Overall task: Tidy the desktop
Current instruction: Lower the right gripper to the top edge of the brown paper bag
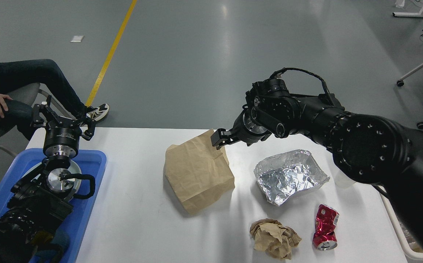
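Five pieces of litter lie on the desktop (138, 219). Right gripper (218, 138), fingers open above the paper bag (196, 171)'s top edge, should lower slowly, then grip firmly. Left gripper (63, 117), fingers spread, waits above the blue tray (94, 160).

Plenty of bare tabletop (131, 204) left of the paper bag (196, 173), all the way to the blue tray (94, 171). Right of the bag it's crowded: foil container (288, 175), clear cup, crumpled paper wad (274, 238) and crushed red can (325, 227), narrow gaps between. The right pincer (219, 138) sits at the bag's far corner.
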